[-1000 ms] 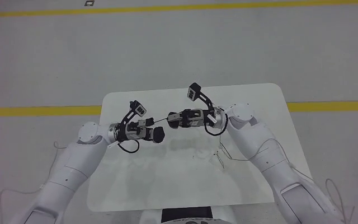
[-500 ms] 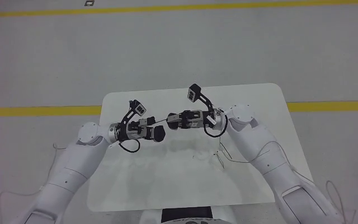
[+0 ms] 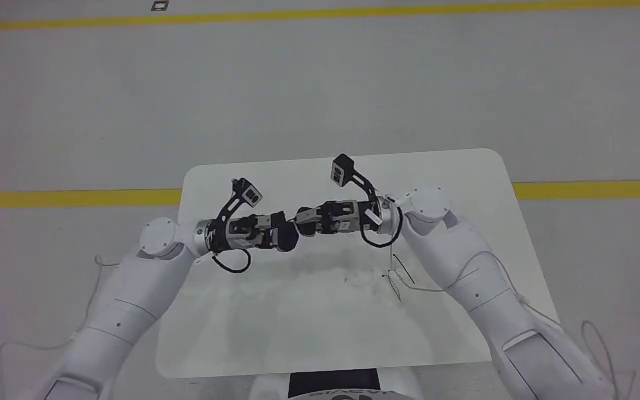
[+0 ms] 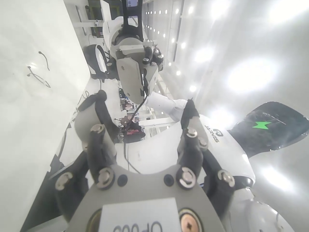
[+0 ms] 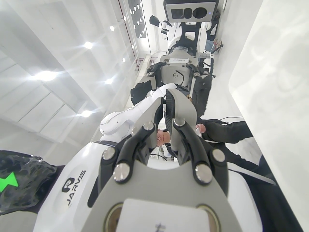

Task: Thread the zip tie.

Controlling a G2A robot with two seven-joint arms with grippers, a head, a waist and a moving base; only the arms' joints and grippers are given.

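Finds left tool spread wide and gripping nothing, records right tool pinched shut on the zip tie, places that tie in the air running from right tool toward the gap between left fingers above the counter, notes loose ties lying on it apart from both tools.

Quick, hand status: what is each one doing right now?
Left hand: open, gripping nothing.
Right hand: closed on the zip tie.
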